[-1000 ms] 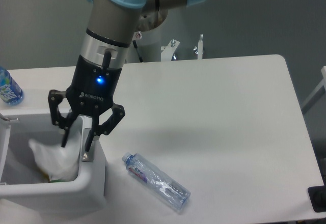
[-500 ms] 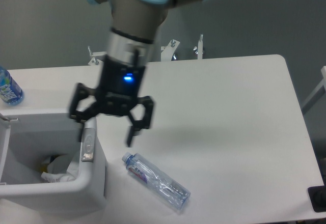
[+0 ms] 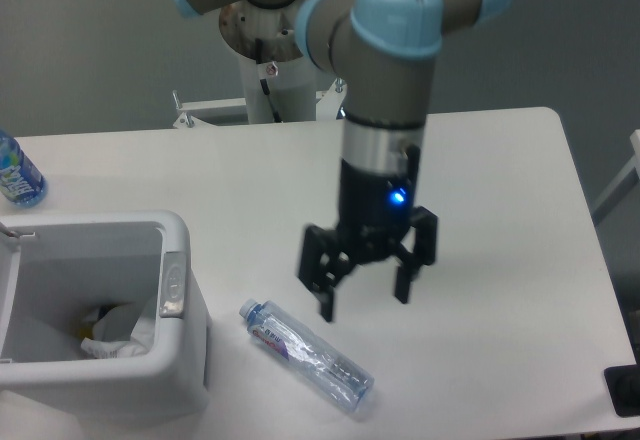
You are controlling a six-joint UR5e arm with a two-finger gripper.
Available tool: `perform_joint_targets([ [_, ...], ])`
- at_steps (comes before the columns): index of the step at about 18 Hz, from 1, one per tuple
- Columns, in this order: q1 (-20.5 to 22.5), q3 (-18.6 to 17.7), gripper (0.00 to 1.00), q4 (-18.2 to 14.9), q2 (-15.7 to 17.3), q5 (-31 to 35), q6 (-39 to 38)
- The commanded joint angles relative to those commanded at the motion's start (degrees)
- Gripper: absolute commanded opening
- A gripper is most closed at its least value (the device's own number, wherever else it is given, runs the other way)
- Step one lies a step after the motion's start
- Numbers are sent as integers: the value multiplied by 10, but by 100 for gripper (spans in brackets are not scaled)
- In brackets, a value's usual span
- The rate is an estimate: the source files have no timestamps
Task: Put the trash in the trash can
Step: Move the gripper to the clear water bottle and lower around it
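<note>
A crushed clear plastic bottle [image 3: 305,357] with a blue cap and a red-white label lies on the table near the front edge, cap pointing toward the trash can. The white trash can [image 3: 180,355] stands at the front left, its grey oval latch [image 3: 173,282] facing the bottle. A crumpled whitish wrapper [image 3: 120,332] lies inside the can. My gripper [image 3: 364,298] hangs open above the table, up and to the right of the bottle, with nothing between its fingers.
A blue-labelled bottle [image 3: 17,173] stands at the far left edge of the table behind the trash can. The arm's base column [image 3: 275,80] rises behind the table's back edge. A dark object [image 3: 624,392] sits at the lower right, on the table.
My gripper let the wrapper fall into the trash can, then swung right across the table from the can's rim to a spot above and right of the bottle. The bottle has not moved.
</note>
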Motion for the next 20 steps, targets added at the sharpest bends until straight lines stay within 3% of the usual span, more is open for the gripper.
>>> perform_joint_targets([
  [7, -4, 12, 100, 4, -90, 2, 2],
  [20, -49, 33, 100, 4, -173, 34, 0],
])
